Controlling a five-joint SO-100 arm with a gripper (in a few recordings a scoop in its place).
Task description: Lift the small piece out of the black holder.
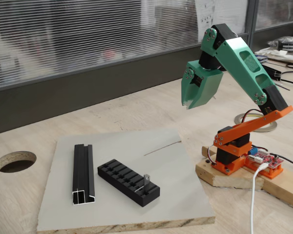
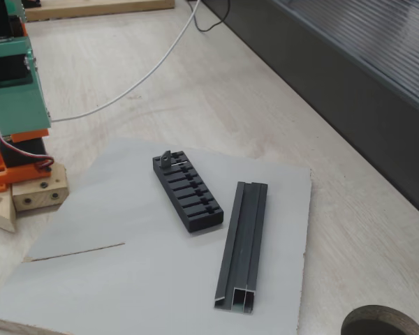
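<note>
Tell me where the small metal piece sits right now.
The small piece stands upright in an end slot of the black holder, at the holder's right end in a fixed view, on the grey board, with the black rail to the left.

Wooden table [image 1: 136,109], slatted window blinds [image 1: 88,34]

- A pale wooden table [image 1: 136,109] carries a grey board [image 1: 127,195].
- On the board lie the black holder [image 1: 128,182] at centre and a black rail [image 1: 83,174] beside it.
- A round hole [image 1: 15,161] sits at the frame's left.
</note>
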